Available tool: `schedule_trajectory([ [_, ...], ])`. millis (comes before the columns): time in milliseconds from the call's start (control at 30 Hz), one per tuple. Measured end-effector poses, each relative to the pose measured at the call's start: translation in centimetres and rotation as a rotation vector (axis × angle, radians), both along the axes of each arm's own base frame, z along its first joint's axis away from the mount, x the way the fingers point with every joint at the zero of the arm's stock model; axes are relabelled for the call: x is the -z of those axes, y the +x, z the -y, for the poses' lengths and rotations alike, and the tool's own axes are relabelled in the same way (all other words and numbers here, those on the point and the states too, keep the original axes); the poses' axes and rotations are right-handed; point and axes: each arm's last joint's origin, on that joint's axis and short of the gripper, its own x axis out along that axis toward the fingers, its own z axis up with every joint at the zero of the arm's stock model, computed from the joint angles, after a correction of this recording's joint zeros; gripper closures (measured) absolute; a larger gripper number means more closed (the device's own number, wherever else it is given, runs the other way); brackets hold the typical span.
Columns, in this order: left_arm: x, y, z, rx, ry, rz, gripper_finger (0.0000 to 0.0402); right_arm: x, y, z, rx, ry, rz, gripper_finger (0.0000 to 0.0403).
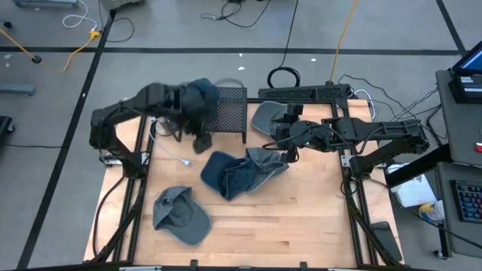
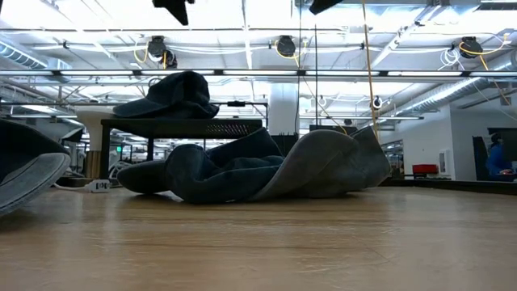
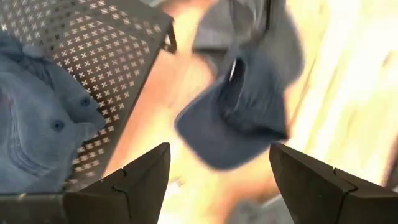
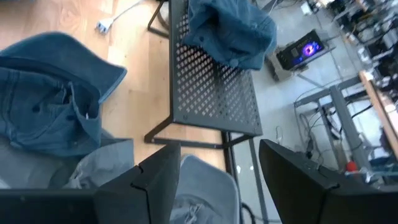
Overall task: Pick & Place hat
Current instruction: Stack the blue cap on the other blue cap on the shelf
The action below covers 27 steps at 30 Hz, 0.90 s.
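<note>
A dark blue hat (image 1: 202, 93) is sitting on the left end of the black mesh rack (image 1: 230, 114) at the far side of the worktop (image 1: 301, 218). The left claw (image 1: 202, 143) is hanging just near of it, fingers spread apart, holding nothing. The right claw (image 1: 285, 147) is waiting over the hat pile (image 1: 242, 173) in the middle, fingers apart and empty. A grey hat (image 1: 181, 215) is lying near left.

Lab, ceiling trusses (image 2: 258, 74), floor cables (image 1: 75, 45)
</note>
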Motion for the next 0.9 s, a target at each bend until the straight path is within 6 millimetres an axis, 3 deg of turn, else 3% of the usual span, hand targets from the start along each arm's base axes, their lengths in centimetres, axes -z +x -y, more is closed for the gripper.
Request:
schedule_trajectory([
  [367,2.5,0.1,8.1,0.456,0.255,-0.14,0.0121,0.1,-0.1,0.0,0.032,0.038,0.013,0.0193],
  [633,8.9,1.1,10.6,0.589,0.274,-0.247,0.0121,0.1,-0.1,0.0,0.032,0.038,0.013,0.0193],
  [900,15.0,2.2,11.6,0.634,0.285,-0.192,0.0121,0.1,-0.1,0.0,0.033,0.037,0.013,0.0193],
])
